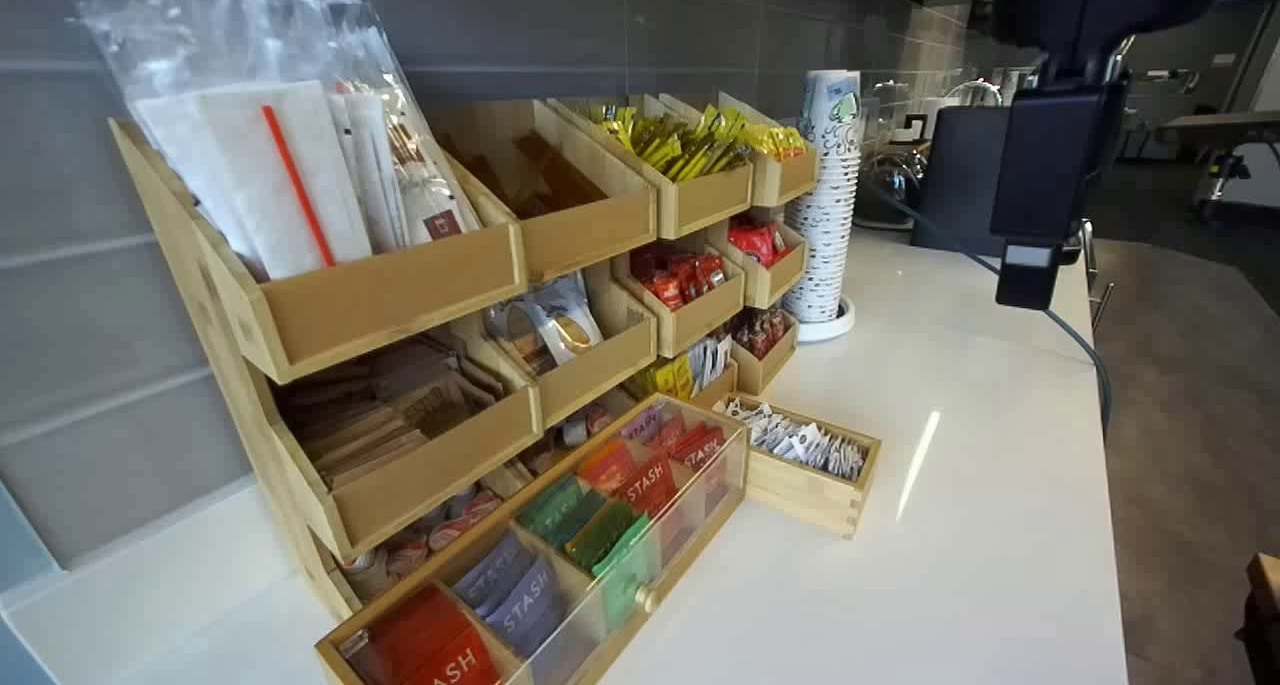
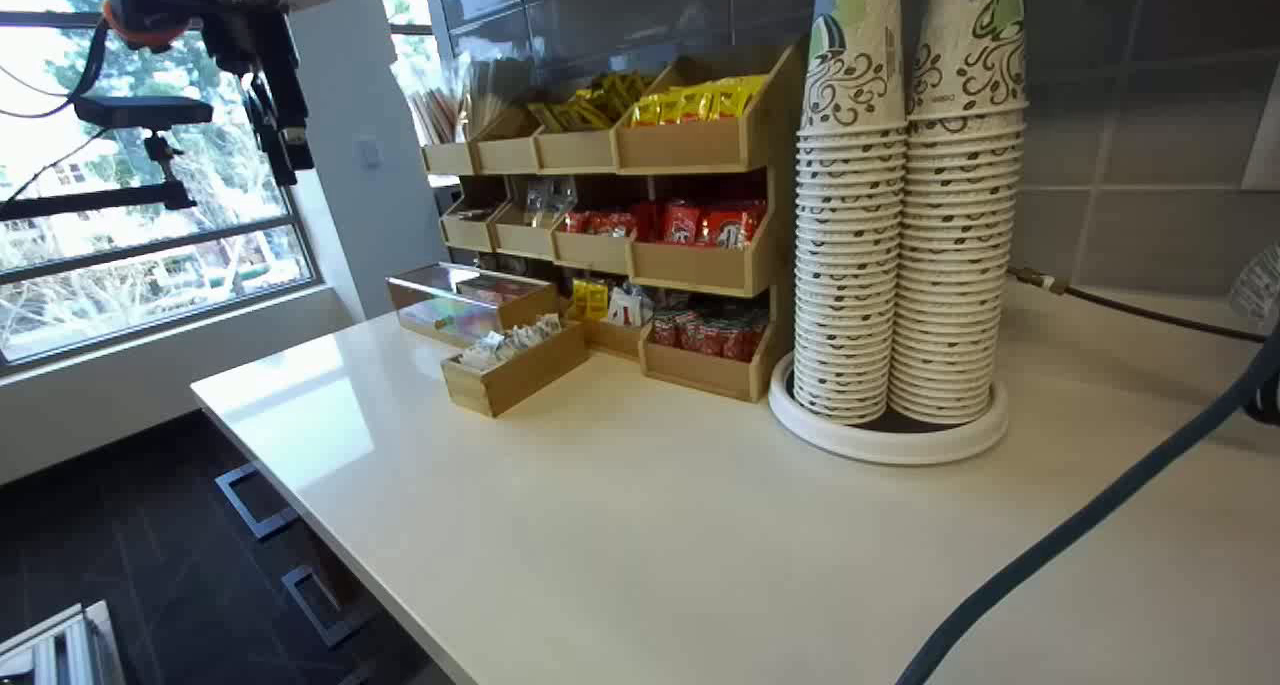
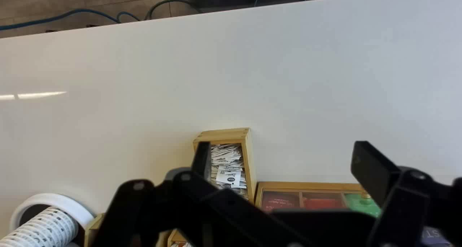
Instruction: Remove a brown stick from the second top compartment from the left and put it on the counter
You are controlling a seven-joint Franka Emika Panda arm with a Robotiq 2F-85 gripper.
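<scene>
End effector (image 3: pixel 282 153) parted and empty, brown sticks (image 1: pixel 553 173) well apart from it

Its fingers (image 3: pixel 373 164) stand wide, tips down, holding nothing. Such spread, raised clear of the table (image 2: pixel 700 525), looks chosen to pass over what lies underneath and to leave room for pinching something thin, though that is a judgement.

Nearest, in the wrist view, with the end effector as the clock's hub, an open wooden box (image 3: pixel 223 134) of white paper sachets (image 3: pixel 228 167) sits at about nine o'clock and the clear-lidded STASH tea box (image 3: pixel 310 186) at five. Both are probably set in front of the tiered wooden rack (image 1: pixel 240 375) for easy reach, the knob (image 1: pixel 648 596) turned outward for the same reason. Beyond them the rack's bins are stepped and slope-sided, presumably so that every row can be reached from the front.

In an exterior view, from the same hub, the second top compartment (image 1: pixel 592 233) from the left lies near nine o'clock, well apart; in an exterior view its front wall (image 2: pixel 505 157) falls at three o'clock. The brown sticks rest low inside it, so shadowed that no single one can be picked out. Crossing to that compartment and reaching down into it seems the next need.
</scene>
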